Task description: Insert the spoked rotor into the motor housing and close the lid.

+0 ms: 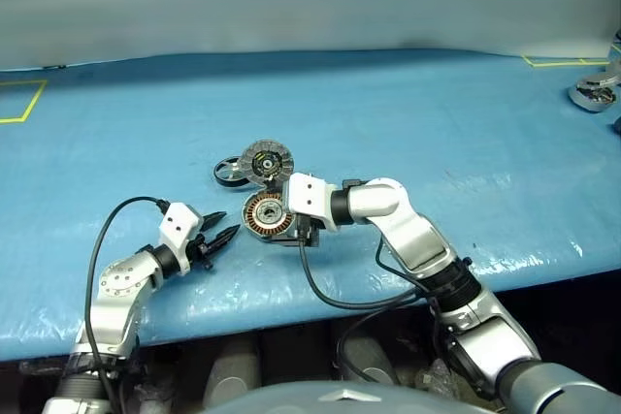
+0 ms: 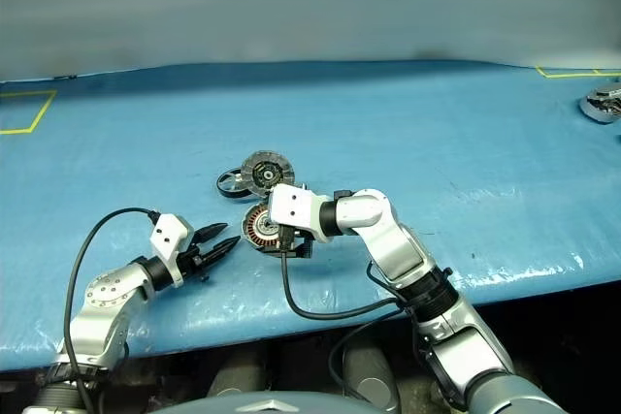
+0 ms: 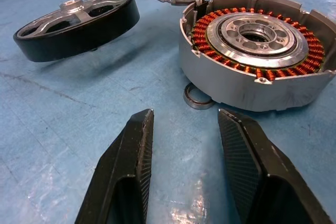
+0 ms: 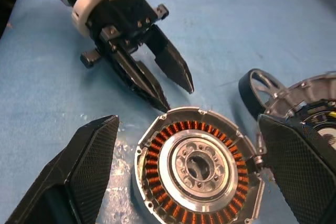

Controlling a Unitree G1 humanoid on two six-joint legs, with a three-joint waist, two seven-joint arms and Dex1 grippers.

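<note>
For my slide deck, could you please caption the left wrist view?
Open left gripper faces the open motor housing, with the spoked rotor lying apart on the blue table.

Two arms, silver-grey links with white wrist housings and black joints. Each gripper (image 1: 221, 227) (image 4: 184, 169) carries two black tapered fingers (image 3: 128, 171), inner faces cross-hatched. Black cable loops behind each wrist; small screws on finger mounts.

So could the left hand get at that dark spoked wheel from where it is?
Probably yes. The left hand is open and holds nothing, and the spoked rotor lies on bare table beside the motor housing, with nothing between.
</note>
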